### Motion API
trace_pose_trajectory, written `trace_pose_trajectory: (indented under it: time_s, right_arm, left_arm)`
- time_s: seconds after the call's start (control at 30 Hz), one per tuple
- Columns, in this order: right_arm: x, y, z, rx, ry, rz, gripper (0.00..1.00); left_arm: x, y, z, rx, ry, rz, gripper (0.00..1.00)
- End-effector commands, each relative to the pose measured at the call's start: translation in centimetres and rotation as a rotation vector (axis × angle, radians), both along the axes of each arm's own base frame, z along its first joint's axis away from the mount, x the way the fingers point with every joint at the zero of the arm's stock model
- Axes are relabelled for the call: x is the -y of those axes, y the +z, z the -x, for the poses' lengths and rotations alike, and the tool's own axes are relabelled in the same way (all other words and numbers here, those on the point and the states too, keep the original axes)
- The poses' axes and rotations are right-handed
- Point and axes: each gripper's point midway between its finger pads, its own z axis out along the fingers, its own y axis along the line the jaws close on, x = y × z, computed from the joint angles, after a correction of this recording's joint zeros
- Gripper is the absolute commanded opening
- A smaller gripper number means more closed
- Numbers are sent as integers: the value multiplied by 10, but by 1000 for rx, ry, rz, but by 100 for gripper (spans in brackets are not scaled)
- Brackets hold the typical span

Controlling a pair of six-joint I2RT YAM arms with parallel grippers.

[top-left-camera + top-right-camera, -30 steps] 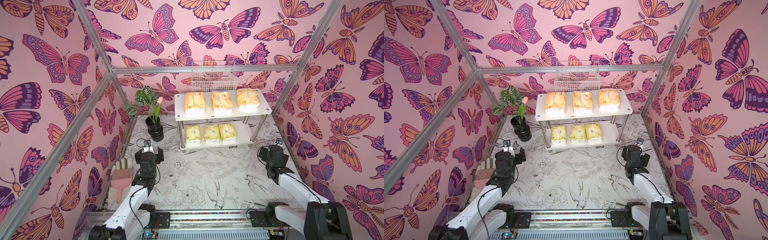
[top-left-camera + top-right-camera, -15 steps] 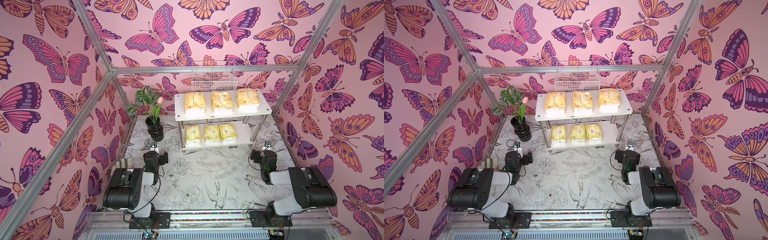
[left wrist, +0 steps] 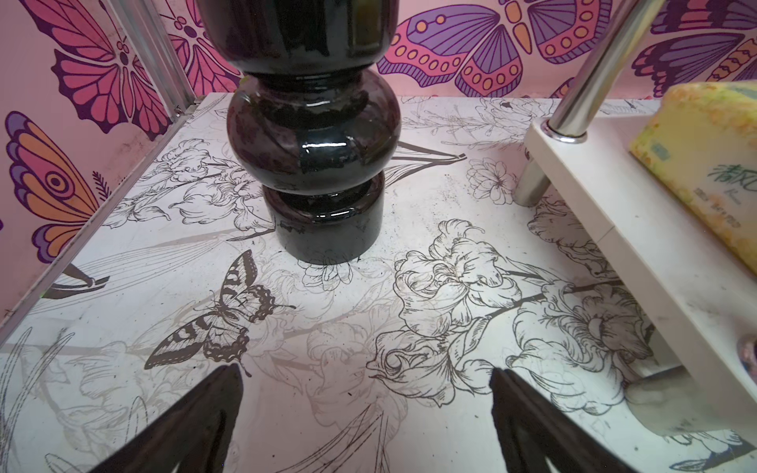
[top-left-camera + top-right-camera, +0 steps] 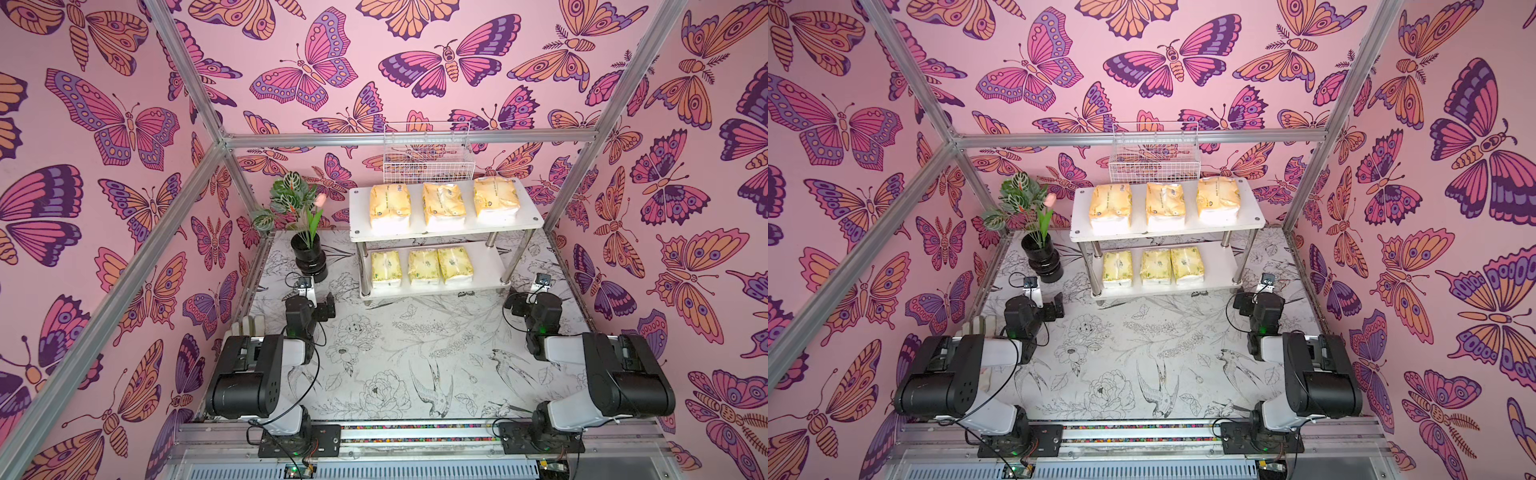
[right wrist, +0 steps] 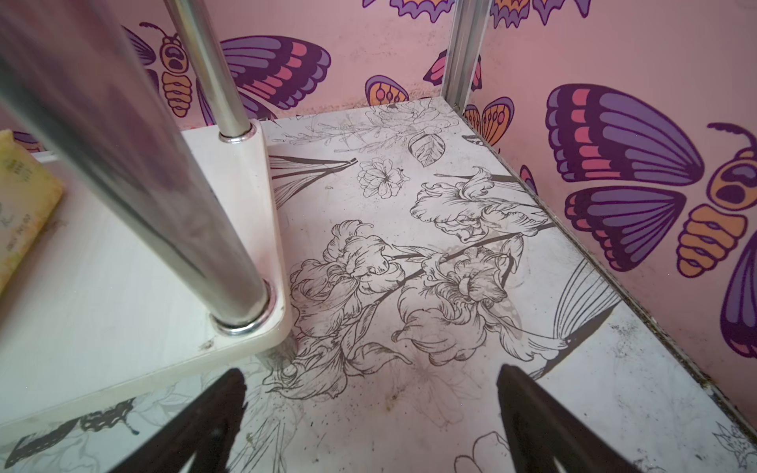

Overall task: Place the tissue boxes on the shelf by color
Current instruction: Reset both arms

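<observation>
Two grippers sit low about midway back at the sides of the table (image 4: 415,345), both empty. The left gripper (image 3: 364,374) has its jaws spread wide over bare tabletop, facing the black vase (image 3: 311,143). The right gripper (image 5: 370,372) is just as wide, close to a corner of the shelf (image 5: 123,286). Farther back, three pale yellow-green tissue boxes (image 4: 423,267) lie on the lower tier and three orange-yellow tissue boxes (image 4: 443,203) on the top tier (one color per tier). The sorting looks finished. I judge nothing is left to pick up, so the next move calls only for staying clear of the rack.
</observation>
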Motion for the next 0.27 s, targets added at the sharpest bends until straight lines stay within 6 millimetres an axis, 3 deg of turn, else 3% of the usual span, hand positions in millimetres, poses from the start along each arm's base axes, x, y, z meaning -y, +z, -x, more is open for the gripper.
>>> trace_pose_trajectory:
  time_s: [0.0, 0.23]
  right_arm:
    - [-1, 5, -4, 2, 5, -20, 99]
    - [-2, 6, -3, 6, 6, -18, 99]
  left_arm:
    - [0, 5, -2, 16, -6, 8, 100]
    - [1, 4, -2, 16, -7, 8, 100]
